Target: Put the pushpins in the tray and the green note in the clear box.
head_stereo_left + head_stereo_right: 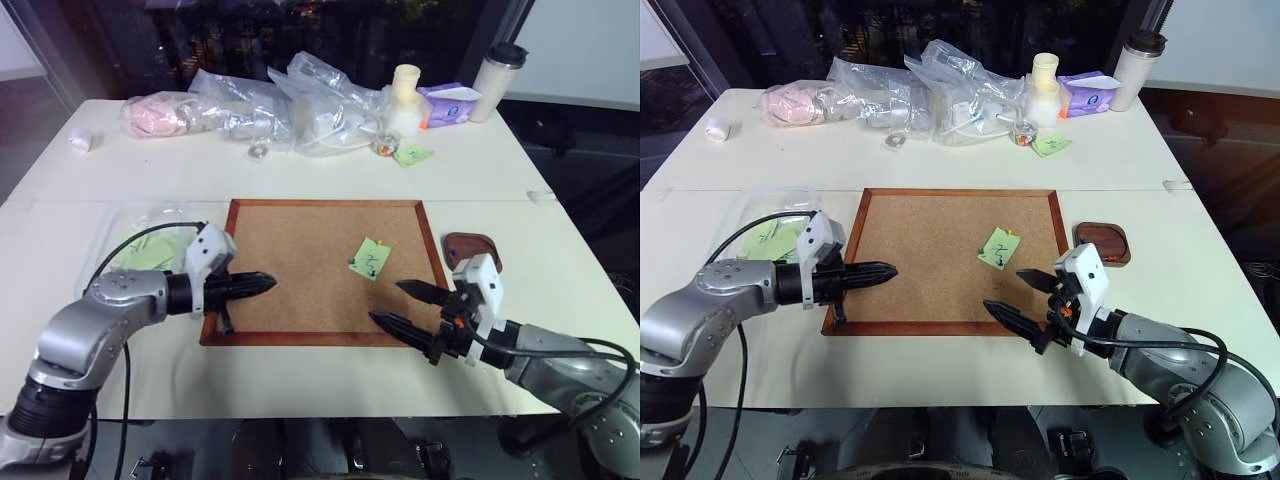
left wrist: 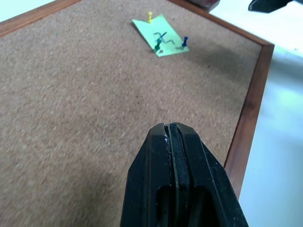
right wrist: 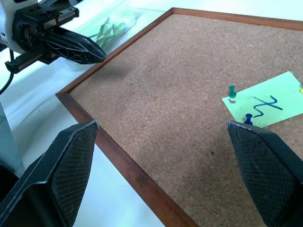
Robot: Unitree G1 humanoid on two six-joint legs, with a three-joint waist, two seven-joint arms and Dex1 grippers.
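The green note (image 1: 371, 257) lies on the right half of the cork board (image 1: 290, 250), pinned by three pushpins: a yellow one (image 2: 150, 16), a blue one (image 2: 185, 41) and a green one (image 2: 157, 46). My left gripper (image 1: 268, 284) is shut and empty over the board's left edge, pointing toward the note. My right gripper (image 1: 387, 302) hangs open over the board's near right corner, a short way in front of the note. The dark wooden tray (image 1: 474, 250) sits just right of the board. Left of the board is the clear box (image 1: 140, 245), with light-green papers inside.
Along the far side of the table are wrinkly plastic bags (image 1: 300, 100), a pink bundle (image 1: 155, 113), a white bottle (image 1: 405, 95), a purple pack (image 1: 450, 103), a tumbler (image 1: 497, 68), a small jar (image 1: 383, 145), another green note (image 1: 412, 153) and a white roll (image 1: 80, 142).
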